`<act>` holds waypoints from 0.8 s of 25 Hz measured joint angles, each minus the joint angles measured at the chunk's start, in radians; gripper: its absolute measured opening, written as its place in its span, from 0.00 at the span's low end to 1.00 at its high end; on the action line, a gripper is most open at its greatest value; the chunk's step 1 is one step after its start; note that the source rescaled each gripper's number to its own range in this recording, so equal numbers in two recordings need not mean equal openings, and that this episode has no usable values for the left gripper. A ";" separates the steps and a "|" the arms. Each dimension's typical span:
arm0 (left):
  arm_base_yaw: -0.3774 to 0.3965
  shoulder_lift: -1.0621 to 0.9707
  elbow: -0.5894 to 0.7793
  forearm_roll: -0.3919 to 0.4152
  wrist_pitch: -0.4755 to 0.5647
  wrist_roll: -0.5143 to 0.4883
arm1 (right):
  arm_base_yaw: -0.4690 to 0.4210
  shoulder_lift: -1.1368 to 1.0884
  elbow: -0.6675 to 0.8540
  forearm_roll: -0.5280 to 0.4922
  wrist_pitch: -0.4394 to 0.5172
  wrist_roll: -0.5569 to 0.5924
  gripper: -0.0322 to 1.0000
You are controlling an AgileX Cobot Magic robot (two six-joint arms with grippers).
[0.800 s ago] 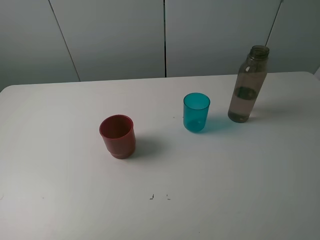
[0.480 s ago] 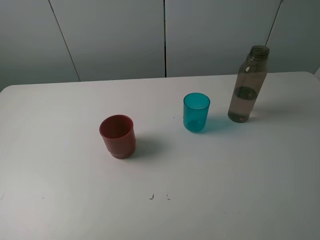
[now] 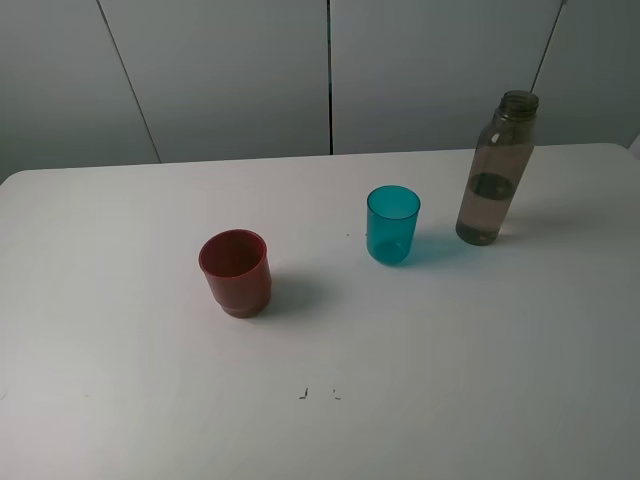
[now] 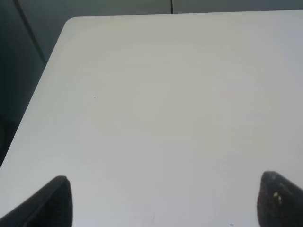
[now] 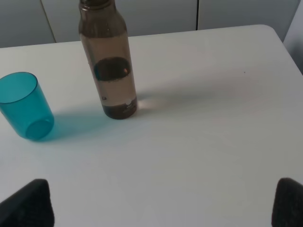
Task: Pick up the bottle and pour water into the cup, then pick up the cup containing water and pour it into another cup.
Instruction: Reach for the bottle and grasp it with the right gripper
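The uncapped smoky plastic bottle (image 3: 495,170) stands just right of the teal cup (image 3: 392,225) on the white table (image 3: 450,350); likely light, slick and squeezable, it wants a gentle mid-body grip from the right gripper (image 5: 158,202), jaws wide apart like the left gripper (image 4: 168,196).

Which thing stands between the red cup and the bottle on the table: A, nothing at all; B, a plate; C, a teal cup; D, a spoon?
C: in the high view the teal cup stands upright between the red cup and the bottle, touching neither.
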 joint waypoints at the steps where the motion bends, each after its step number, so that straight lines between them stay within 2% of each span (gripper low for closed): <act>1: 0.000 0.000 0.000 0.000 0.000 0.000 | 0.000 0.000 0.000 0.000 0.000 0.000 0.98; 20: 0.000 0.000 0.000 0.000 0.000 0.000 | 0.000 0.000 0.000 0.000 0.000 0.000 0.98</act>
